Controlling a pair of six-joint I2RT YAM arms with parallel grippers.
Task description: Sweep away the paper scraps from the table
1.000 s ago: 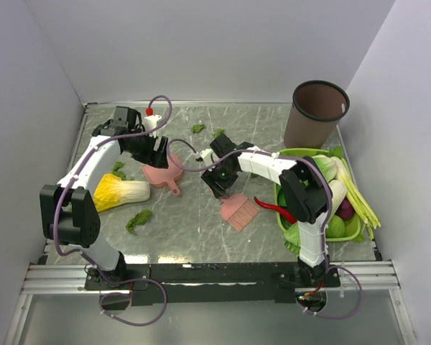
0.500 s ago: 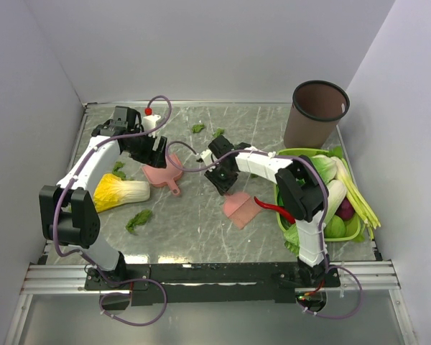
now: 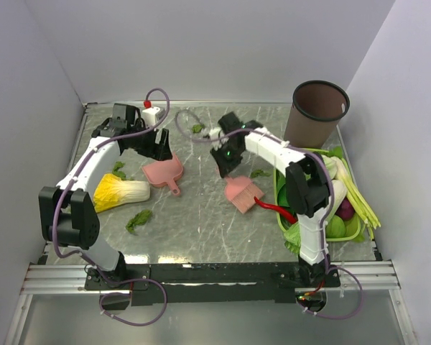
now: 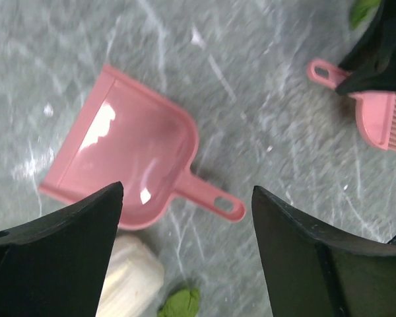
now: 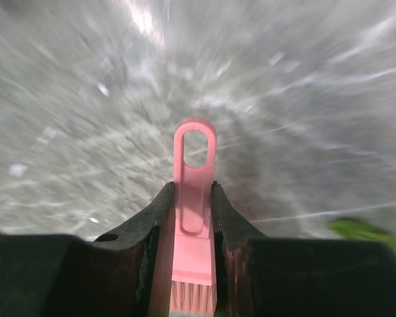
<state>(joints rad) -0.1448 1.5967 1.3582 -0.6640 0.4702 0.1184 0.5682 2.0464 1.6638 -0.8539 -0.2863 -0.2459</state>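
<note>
The left end effector (image 4: pixel 186 190) hangs wide open and empty over the pink dustpan (image 3: pixel 163 172), its arm stretched far out. The paper scraps (image 3: pixel 138 219) lie scattered on the desk (image 3: pixel 194 230): by the cabbage (image 3: pixel 122 192), near the far edge, and beside the brush (image 3: pixel 243 192). They look light and flimsy, better swept than pinched. The right end effector (image 5: pixel 194 198) clamps the brush handle, wrist tipped downward.

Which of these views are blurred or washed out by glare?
Right wrist: the table is smeared into streaks, while the pink brush handle is sharp. Left wrist: white glare patches on the pink dustpan, with the table slightly soft. Top external: the right arm is blurred by motion, the rest sharp and evenly lit.
</note>
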